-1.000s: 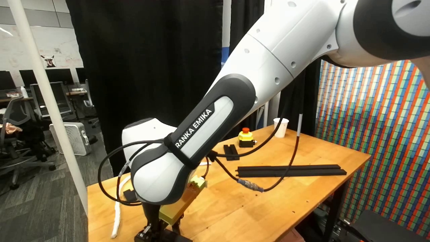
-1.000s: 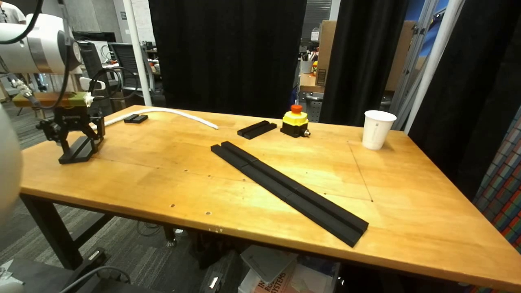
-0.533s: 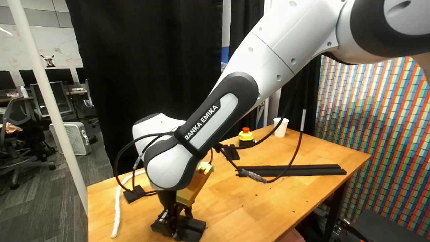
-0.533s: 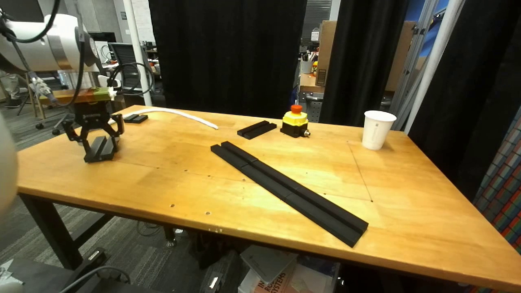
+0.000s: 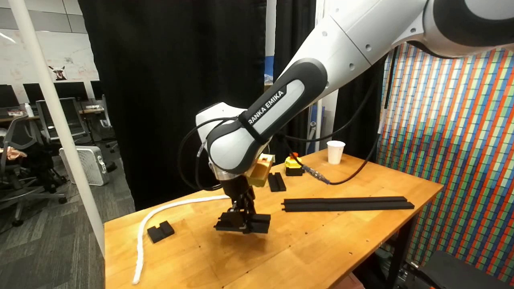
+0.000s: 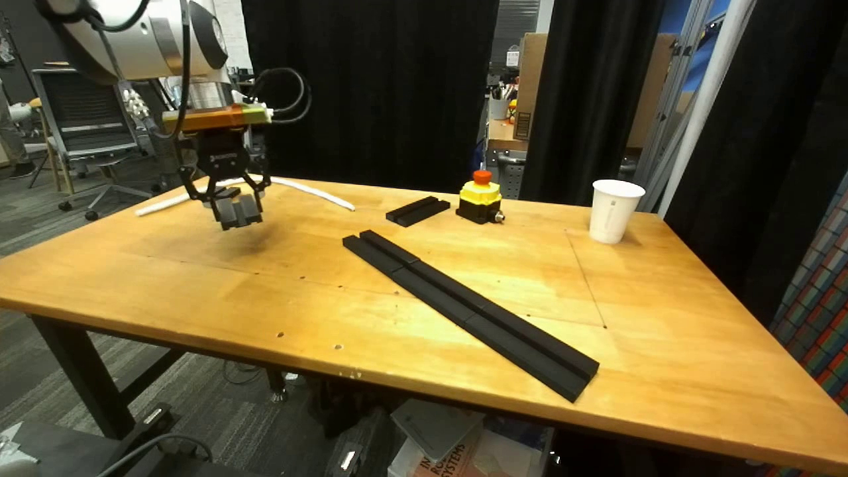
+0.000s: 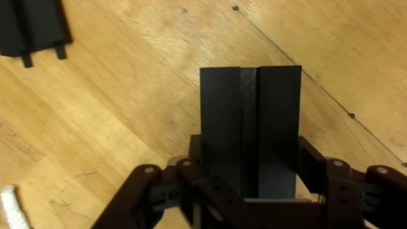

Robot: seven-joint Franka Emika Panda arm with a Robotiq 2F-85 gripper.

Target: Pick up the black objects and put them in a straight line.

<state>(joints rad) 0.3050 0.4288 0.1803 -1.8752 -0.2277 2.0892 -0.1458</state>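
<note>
1. The hand (image 7: 250, 156) clamps a bar (image 7: 229, 124) by its long sides, parted only by the bar's width.
2. That bar hangs above the surface (image 6: 298, 298), left of the strip (image 6: 464, 307) of joined bars in both exterior views.
3. Step in hand, I judge: carrying it to the strip.
4. Next likely calls for going right, aligning grooves, then lowering it against the strip's left end.
</note>
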